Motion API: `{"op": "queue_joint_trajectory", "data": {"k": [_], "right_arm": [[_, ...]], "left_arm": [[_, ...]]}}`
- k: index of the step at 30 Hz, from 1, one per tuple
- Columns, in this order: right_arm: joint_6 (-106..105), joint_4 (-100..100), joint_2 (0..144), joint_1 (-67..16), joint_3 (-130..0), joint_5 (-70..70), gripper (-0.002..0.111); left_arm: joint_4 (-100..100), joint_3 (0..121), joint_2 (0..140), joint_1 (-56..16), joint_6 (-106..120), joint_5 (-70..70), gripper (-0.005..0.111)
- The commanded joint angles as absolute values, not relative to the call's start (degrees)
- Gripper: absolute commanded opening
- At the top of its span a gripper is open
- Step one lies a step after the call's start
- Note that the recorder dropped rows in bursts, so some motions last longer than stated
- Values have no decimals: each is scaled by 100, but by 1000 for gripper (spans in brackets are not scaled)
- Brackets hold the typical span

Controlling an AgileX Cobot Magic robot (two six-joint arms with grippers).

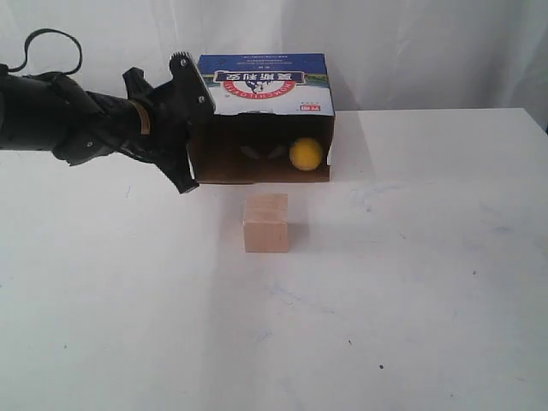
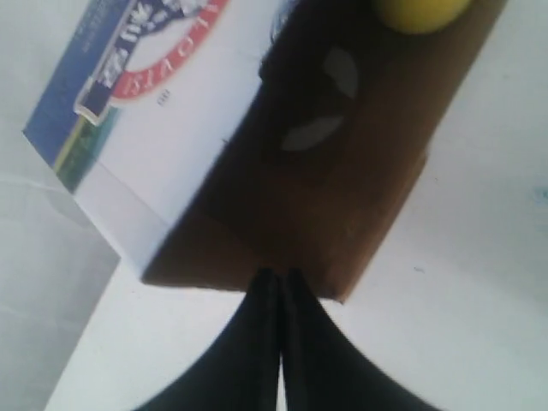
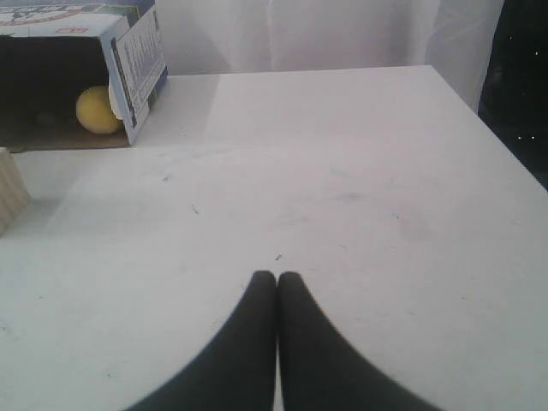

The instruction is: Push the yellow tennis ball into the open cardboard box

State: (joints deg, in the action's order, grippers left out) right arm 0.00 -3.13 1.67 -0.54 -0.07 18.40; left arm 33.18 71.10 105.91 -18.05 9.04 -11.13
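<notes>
The yellow tennis ball point(image 1: 306, 153) is seen inside the open cardboard box point(image 1: 265, 86), resting on its floor at the right end of the dark interior, close to the right wall. In the right wrist view the ball point(image 3: 97, 110) is partly hidden behind that printed side wall of the box point(image 3: 137, 51). In the left wrist view only an edge of the ball point(image 2: 419, 13) is caught, at the far end of the box point(image 2: 325, 197).

The left end effector point(image 1: 188, 128) is held at the opposite, left end of the box, so almost the whole width of the opening lies between it and the ball. Its fingers are pressed together with nothing between them, and in the left wrist view the left end effector point(image 2: 278, 274) is shown with its tips right at the box's near lower corner; whether contact is made cannot be told.

The right end effector point(image 3: 276, 276) is likewise closed and empty, above the bare desk point(image 3: 342, 171), well apart from the ball and the box.

A pale wooden cube point(image 1: 265, 223) is set on the desk point(image 1: 411, 282) just in front of the box opening, apart from it and from the ball.
</notes>
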Motion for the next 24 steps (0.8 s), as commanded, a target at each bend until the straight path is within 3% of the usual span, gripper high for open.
{"op": "queue_joint_trajectory", "data": {"k": [1,16,24], "right_arm": [[0,-287,141,-68,0,1791,0],[145,-286,141,-68,0,1791,0],[145,-286,141,-68,0,1791,0]], "left_arm": [[3187,6626,10276,-1798,846,-1085,0],[2651,4519,8254,-2432,-785,-1122,0],[1666,3196,6826,-2730,-773,-2027,0]]}}
